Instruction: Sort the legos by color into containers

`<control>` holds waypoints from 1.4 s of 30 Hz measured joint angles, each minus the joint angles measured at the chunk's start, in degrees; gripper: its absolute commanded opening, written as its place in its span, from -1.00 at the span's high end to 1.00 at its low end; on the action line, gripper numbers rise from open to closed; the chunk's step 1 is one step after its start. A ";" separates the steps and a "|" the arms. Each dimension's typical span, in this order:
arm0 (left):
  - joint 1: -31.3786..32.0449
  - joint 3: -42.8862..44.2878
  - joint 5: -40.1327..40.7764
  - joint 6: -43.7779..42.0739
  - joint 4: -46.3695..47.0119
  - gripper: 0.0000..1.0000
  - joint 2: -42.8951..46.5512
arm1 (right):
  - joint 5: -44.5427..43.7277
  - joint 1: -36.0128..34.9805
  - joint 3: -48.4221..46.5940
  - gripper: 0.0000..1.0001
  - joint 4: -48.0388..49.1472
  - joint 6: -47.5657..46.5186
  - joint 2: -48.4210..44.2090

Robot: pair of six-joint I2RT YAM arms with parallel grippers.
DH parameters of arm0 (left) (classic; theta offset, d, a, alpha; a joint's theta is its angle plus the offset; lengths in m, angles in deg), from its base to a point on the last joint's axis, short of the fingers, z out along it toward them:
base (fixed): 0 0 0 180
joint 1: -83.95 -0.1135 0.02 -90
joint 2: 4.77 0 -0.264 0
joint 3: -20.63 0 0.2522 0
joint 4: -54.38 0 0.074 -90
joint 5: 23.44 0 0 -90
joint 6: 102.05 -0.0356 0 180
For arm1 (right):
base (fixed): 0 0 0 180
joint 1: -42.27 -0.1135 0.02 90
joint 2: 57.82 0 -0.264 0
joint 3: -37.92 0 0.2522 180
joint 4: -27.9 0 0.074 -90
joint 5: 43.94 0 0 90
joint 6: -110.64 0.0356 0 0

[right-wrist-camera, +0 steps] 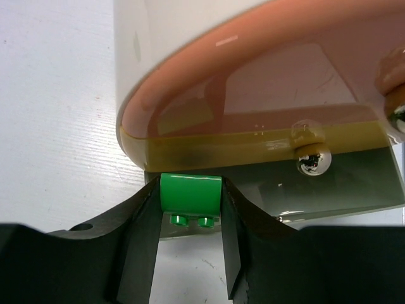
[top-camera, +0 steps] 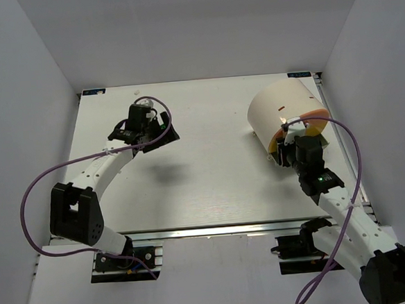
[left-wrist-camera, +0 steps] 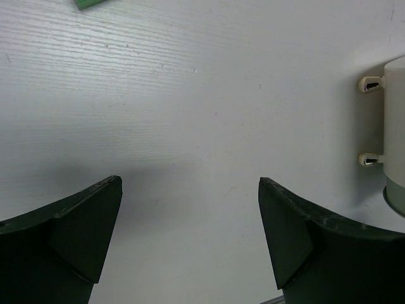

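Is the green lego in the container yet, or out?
Out. The right wrist view shows the green lego pinched in the right hand, just outside the container and its orange rim.

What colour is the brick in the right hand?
The brick is green, clearest in the right wrist view.

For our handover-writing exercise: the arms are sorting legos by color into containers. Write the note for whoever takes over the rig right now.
Left tool: open, empty, over the table; a loose green brick shows at the top edge of its view.
Right tool: shut on a green lego, at the orange face of the tub.
Done: cannot tell; no other bricks show.
To do: place the held lego, then fetch the loose one.
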 measured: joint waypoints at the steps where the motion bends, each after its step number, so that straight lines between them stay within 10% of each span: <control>1: 0.00 0.00 0.24 -0.02 -0.07 -0.96 0.11 | 0.20 0.15 0.55 1.00 0.72 0.00 0.04; 9: 0.00 0.33 4.50 -1.38 -2.62 -0.96 0.13 | 2.05 0.96 1.70 -0.26 2.29 -0.09 0.79; 18: 0.00 5.29 10.84 -2.91 -6.82 -0.93 -4.70 | 3.98 1.53 1.70 -0.34 2.45 -0.31 0.24; 25: -0.39 12.79 16.26 -3.23 -10.56 -0.76 -14.27 | 6.10 2.23 0.52 0.32 -3.43 -1.29 -4.42; 32: -0.72 22.82 18.84 -3.21 -12.22 -0.78 -27.63 | 19.76 2.56 -7.17 -0.62 -10.60 -3.98 -9.73; 42: -0.70 41.70 18.91 -2.34 -15.06 -0.83 -44.39 | 31.47 2.56 -7.50 -0.66 -11.58 -4.83 -11.52</control>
